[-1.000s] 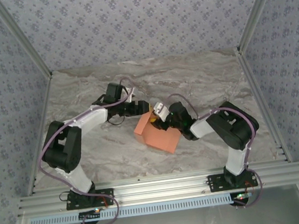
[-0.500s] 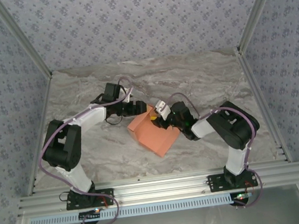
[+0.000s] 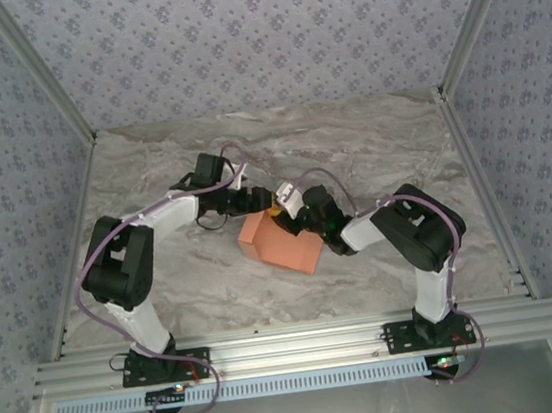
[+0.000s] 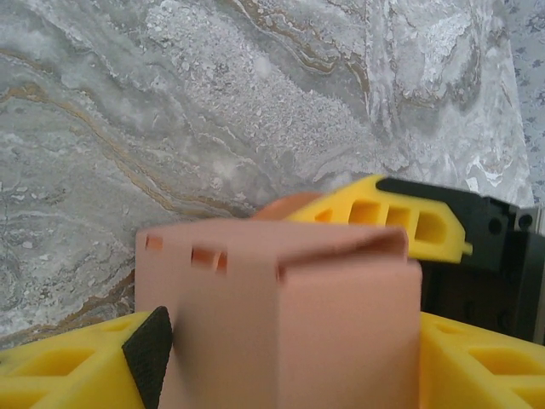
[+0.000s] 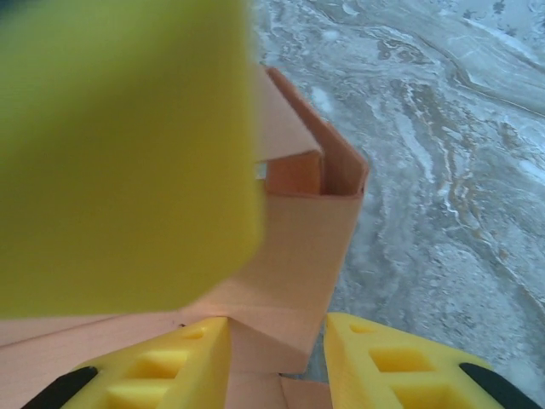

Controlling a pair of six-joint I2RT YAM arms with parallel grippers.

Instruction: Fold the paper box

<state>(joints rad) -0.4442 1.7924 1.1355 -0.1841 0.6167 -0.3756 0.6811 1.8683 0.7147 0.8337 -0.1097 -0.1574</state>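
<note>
The paper box point(image 3: 283, 246) is a salmon-orange, partly folded box in the middle of the table. In the left wrist view the paper box point(image 4: 281, 315) stands between my left gripper point(image 4: 294, 345), whose black pad and opposite yellow finger both press its sides. My left gripper point(image 3: 258, 201) holds the box's far-left end. From the right, my right gripper point(image 3: 289, 211) meets the same end. An upright flap of the paper box point(image 5: 294, 256) stands between the fingers of my right gripper point(image 5: 277, 358), with a thin gap at the right finger.
The marble table point(image 3: 164, 281) is walled by patterned panels on three sides. An aluminium rail point(image 3: 294, 350) runs along the near edge. A blurred yellow finger of the left gripper point(image 5: 119, 145) covers the upper left of the right wrist view.
My right gripper has moved left towards the left gripper, its jaws narrowing around the flap. The box has turned and shifted slightly left. The left gripper has kept its hold.
</note>
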